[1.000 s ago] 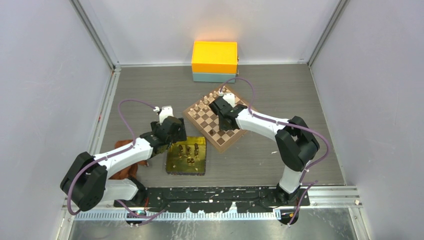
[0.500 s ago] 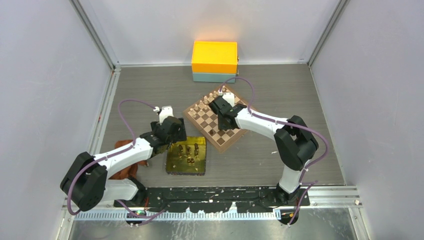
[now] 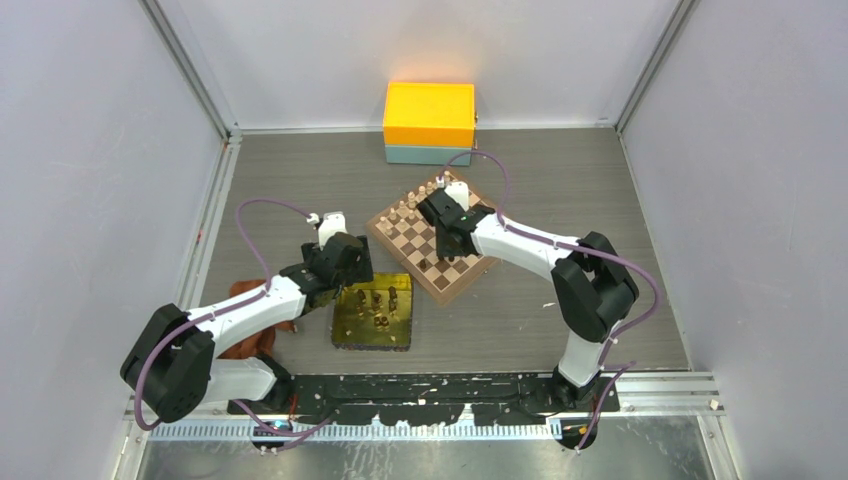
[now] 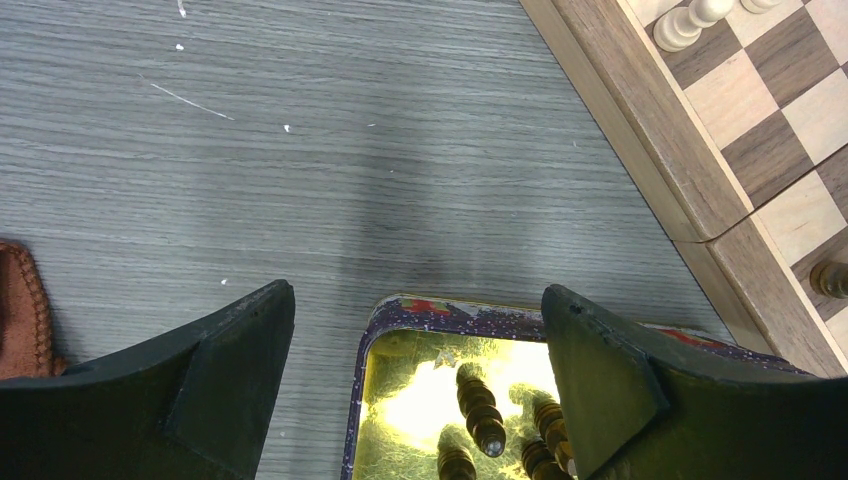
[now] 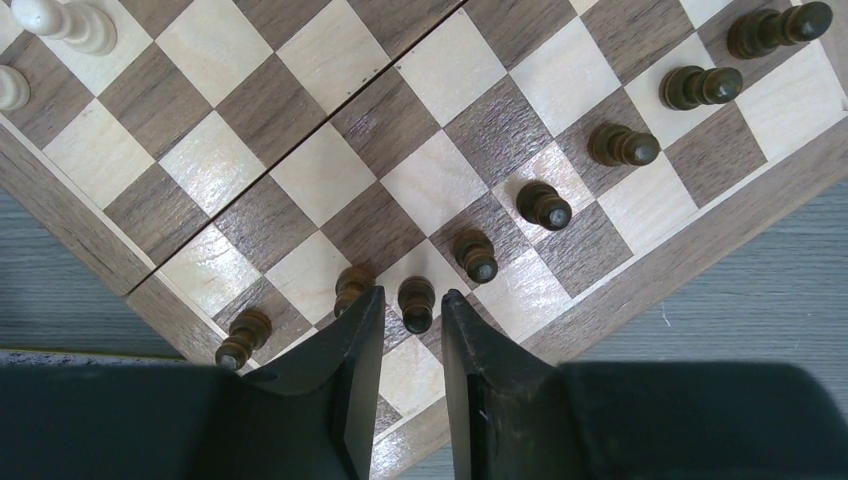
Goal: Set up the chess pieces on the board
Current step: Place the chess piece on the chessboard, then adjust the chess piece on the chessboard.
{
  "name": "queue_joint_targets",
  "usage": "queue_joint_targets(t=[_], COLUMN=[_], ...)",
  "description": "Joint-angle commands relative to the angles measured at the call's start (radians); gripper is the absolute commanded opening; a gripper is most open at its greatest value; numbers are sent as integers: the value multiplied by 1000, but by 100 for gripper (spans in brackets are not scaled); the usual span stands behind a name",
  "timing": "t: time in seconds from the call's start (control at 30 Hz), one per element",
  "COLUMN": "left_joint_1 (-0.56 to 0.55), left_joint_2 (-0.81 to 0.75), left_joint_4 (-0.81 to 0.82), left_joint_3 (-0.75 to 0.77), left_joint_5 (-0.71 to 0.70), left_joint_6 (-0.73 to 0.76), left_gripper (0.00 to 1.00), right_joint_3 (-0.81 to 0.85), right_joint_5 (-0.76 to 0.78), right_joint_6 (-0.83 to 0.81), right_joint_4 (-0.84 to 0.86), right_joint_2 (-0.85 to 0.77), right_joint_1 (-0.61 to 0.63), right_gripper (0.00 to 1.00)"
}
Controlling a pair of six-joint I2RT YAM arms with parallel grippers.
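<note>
Pale grey walls [image 3: 90, 150] enclose a grey wood-grain tabletop [image 3: 300, 180], with an orange box [image 3: 429, 113] against the far wall.

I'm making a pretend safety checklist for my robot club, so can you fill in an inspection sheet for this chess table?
Surface: grey wood-grain table.
Job's things: the board lies at an angle; a row of dark chess pieces stands near one edge, and more wait in the gold tray.
Clutter: pale chess pieces at the board's far side; orange and teal box; brown item on the left.
Grippers: left gripper open above the tray's far rim, holding nothing; right gripper open, straddling a standing dark pawn.
Cables: purple cable loops on the left, another on the right; no snag seen.
Surroundings: plain pale walls, metal frame.
</note>
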Motion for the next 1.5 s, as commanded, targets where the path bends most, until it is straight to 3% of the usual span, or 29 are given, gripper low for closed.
queue_joint_targets(t=[0.0,1.47], left_joint_1=[-3,-3], left_joint_2=[-19,-9], left_joint_4=[26,22], left_joint_3=[10,20], left_joint_5=[-19,-25], left_joint_6=[-14,-10], left_gripper=[94,94], right_joint_3=[54,79], right_joint_5=[16,-23], right_joint_6=[-15,-13], right_joint_4=[-3,3], right_joint_2=[-56,29], right_joint_1=[11,39], right_gripper=[33,31])
